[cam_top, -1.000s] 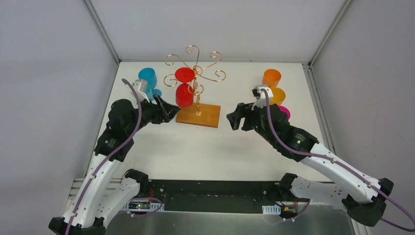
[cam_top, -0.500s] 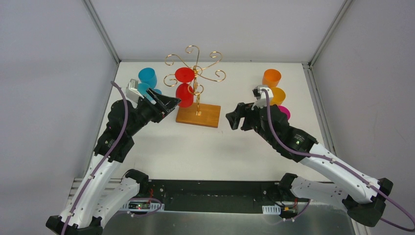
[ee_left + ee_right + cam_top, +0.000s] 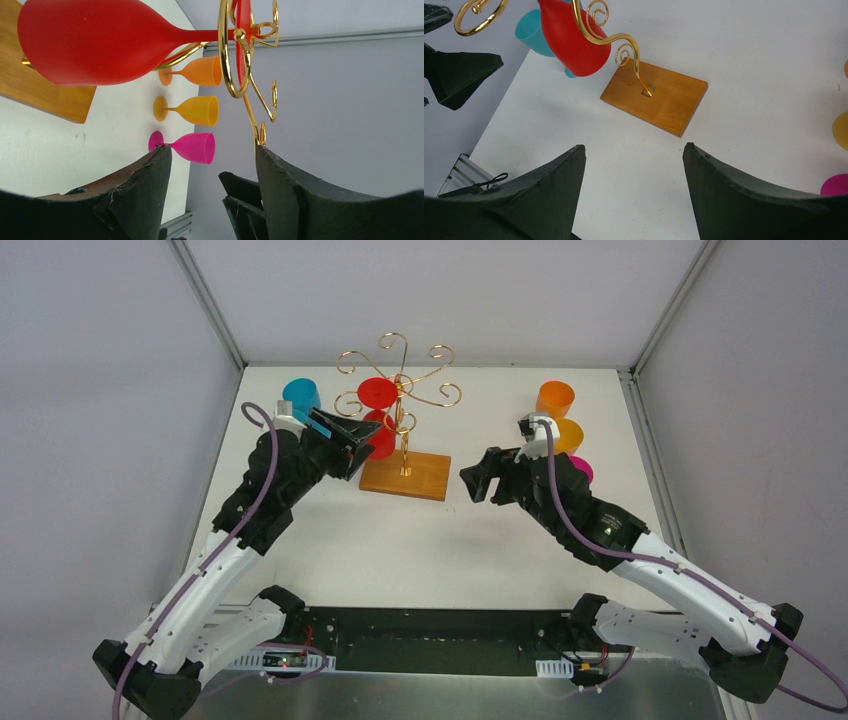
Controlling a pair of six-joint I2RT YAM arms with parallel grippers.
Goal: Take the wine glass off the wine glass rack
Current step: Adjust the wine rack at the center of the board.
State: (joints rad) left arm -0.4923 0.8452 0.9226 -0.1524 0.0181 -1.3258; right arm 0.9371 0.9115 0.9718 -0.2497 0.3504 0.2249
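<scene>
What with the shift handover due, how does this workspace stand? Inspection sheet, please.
Surface: white tabletop, no spills seen.
Job's things: red wine glass hangs bowl-down on the gold wire rack, which stands on its orange-brown wooden base.
Clutter: turquoise glass far left; orange glass, yellow glass and pink glass upright, far right.
Grippers: left gripper open, fingers just short of the red bowl; right gripper open, empty, right of the base.
Cables: left purple cable and right purple cable follow the arms, neither touching the rack.
Surroundings: grey walls, metal frame posts.
</scene>
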